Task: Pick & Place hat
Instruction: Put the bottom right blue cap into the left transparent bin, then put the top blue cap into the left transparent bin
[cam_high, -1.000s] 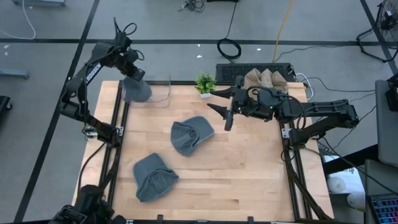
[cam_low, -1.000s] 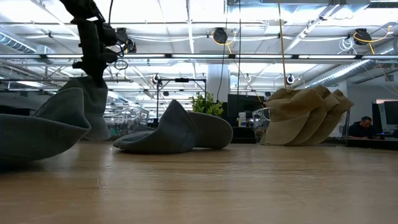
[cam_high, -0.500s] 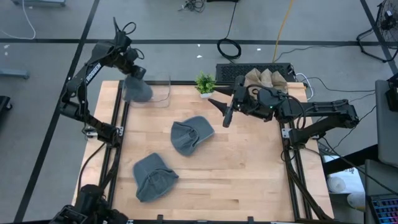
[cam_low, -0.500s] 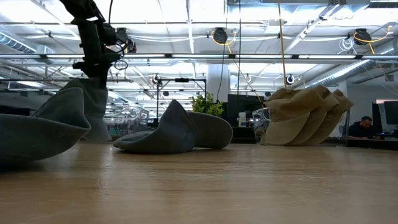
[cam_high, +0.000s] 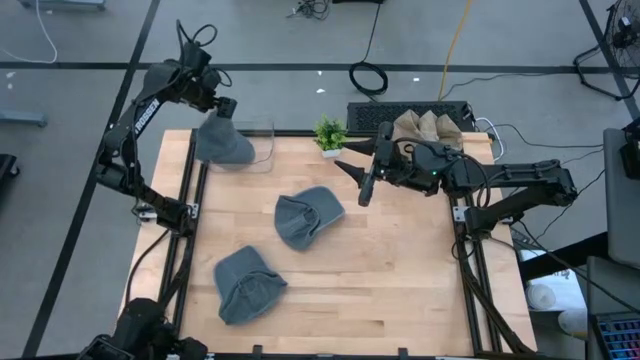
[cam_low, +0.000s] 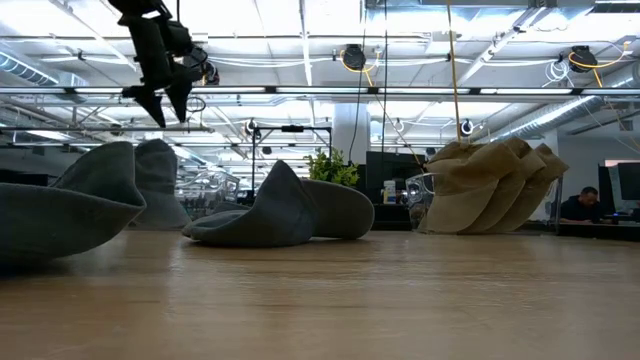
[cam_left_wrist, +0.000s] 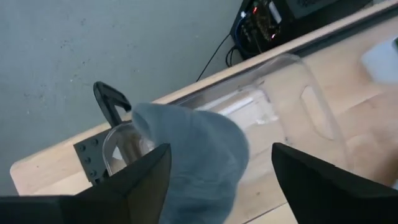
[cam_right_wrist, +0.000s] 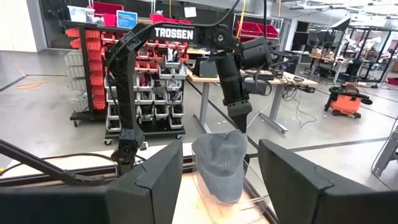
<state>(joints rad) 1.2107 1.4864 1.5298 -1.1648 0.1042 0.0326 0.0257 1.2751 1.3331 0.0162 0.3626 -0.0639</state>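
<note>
Three grey hats were in view, and one hat (cam_high: 223, 146) stood in the clear container (cam_high: 262, 146) at the desk's (cam_high: 400, 260) far left corner; the left gripper (cam_high: 222, 108) hung just above it with its fingers apart and nothing between them, which the low view confirmed, the dark fingers clear of the cloth below; in the left wrist view the hat's crown bulged up between the two fingers and over the container's rim. Judged from that, the step in hand was the release and withdrawal, and doing it well called for a straight lift upward before any sideways travel, so that neither finger dragged the soft cloth back out; the hat looked only partly seated, so a snagged fold could have tipped it over the rim. The right gripper (cam_high: 356, 178) waited over the far middle of the desk, fingers apart and empty, near the small plant (cam_high: 329, 133); a second hat (cam_high: 306, 215) lay at mid-desk and a third hat (cam_high: 248, 283) lay nearer the front left, both well apart from either gripper. A good next approach would have come down over a crown fold.
</note>
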